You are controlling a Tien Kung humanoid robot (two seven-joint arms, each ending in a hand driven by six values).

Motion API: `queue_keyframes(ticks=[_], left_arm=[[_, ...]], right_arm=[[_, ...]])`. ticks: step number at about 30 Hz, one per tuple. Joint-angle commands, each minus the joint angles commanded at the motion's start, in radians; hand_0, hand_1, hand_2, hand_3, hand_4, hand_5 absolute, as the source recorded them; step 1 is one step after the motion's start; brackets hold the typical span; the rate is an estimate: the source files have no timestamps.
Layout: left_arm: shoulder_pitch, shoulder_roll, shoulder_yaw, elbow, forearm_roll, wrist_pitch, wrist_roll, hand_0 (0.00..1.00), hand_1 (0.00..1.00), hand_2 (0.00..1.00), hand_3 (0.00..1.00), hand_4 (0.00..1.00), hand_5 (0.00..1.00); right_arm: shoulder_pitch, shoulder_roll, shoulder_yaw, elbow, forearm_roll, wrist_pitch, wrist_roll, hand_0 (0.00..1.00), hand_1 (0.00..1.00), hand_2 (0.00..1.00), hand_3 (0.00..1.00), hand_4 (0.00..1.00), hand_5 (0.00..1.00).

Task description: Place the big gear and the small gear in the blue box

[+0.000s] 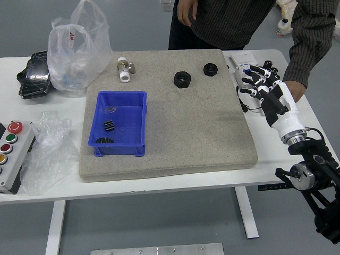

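Our right hand (269, 91), unloaded, fingers spread, presumably clears the mat (202, 133): the likely big gear (182, 84) and small gear (210, 73) lie apart, outside the blue box (119, 150), easing grasps. A person's hands (186, 10) hang down.

Robotics lab: robot hand (260, 85), button control box (11, 159).

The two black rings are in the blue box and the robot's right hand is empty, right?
Not quite: the head view shows both black rings on the grey mat, outside the blue box. The robot's right hand is empty, its fingers spread.
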Motion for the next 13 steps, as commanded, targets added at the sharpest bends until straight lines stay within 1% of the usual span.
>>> queue_keyframes(ticks=[6, 7, 13], left_arm=[[-0.005, -0.005, 0.002, 0.001, -0.002, 0.0, -0.002, 0.704, 0.7, 0.674, 0.801, 0.723, 0.563], [-0.006, -0.005, 0.003, 0.001, -0.003, 0.0, -0.003, 0.704, 0.7, 0.674, 0.8, 0.722, 0.56], [-0.009, -0.005, 0.007, 0.003, -0.009, 0.003, -0.01, 0.704, 0.7, 0.674, 0.8, 0.722, 0.56]], right_arm=[[-0.003, -0.004, 0.008, 0.012, 0.001, 0.006, -0.002, 0.563, 0.692, 0.716, 0.684, 0.675, 0.335], [-0.004, -0.005, 0.011, 0.016, 0.0, 0.007, -0.002, 0.58, 0.692, 0.717, 0.684, 0.69, 0.365], [-0.009, -0.009, 0.028, 0.025, -0.003, 0.01, -0.001, 0.58, 0.692, 0.717, 0.684, 0.69, 0.365]])
